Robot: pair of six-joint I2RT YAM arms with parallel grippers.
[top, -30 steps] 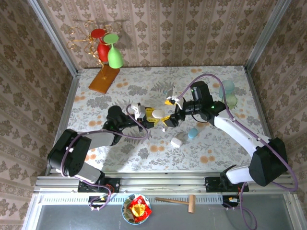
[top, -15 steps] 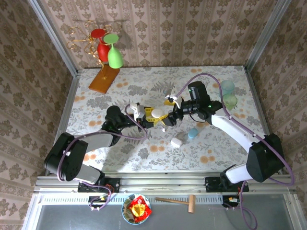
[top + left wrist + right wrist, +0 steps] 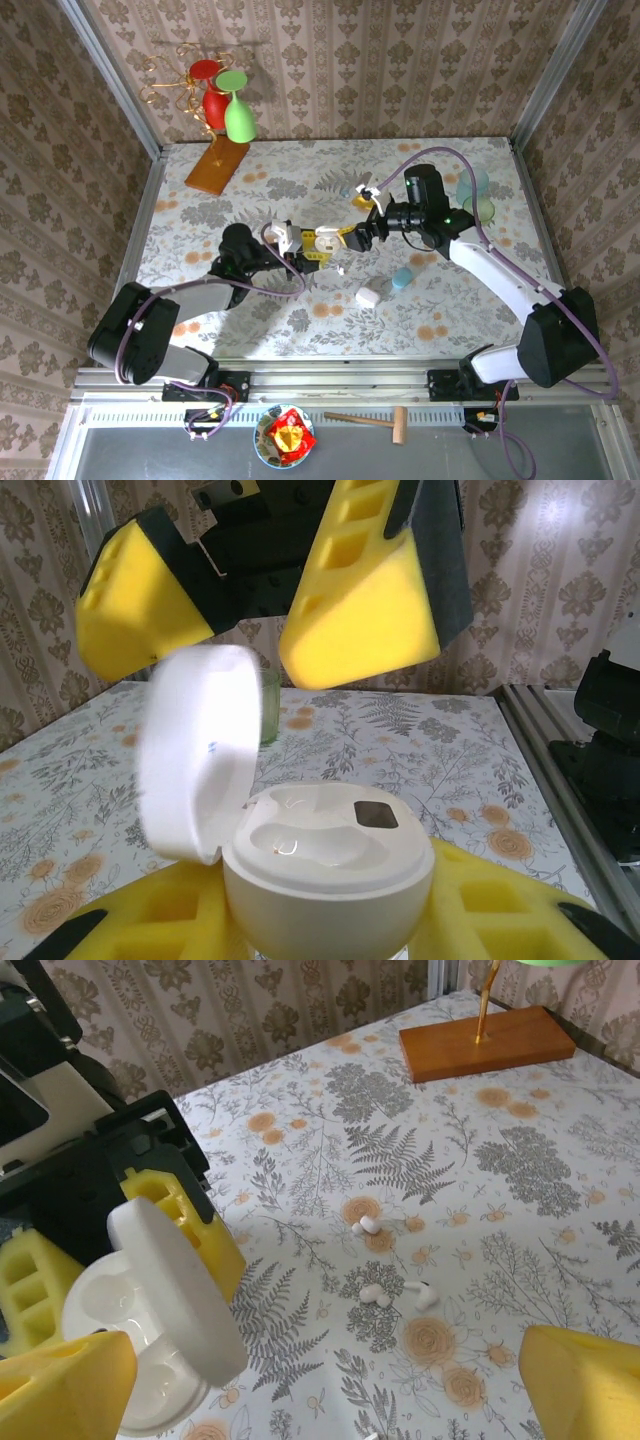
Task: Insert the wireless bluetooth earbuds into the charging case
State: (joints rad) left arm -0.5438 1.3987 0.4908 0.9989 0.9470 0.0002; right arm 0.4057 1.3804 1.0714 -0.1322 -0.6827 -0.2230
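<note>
1. Table (image 3: 200, 215): floral cloth, with the work at mid-table.
2. Left gripper (image 3: 325, 925): clamped on the charging case (image 3: 325, 875) with the lid (image 3: 195, 750) hinged back. Wells face up, presumably held steady as the receptacle.
3. Right gripper (image 3: 358, 218): jaws wide apart and empty, just above the case, so free to fetch.
4. Earbuds (image 3: 422, 1293): small white pieces loose on the cloth, apart from the case.

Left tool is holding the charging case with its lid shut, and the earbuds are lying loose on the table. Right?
Not quite: the lid stands open, as the right wrist view shows. The left tool does hold the charging case, and the earbuds lie loose on the table.
</note>
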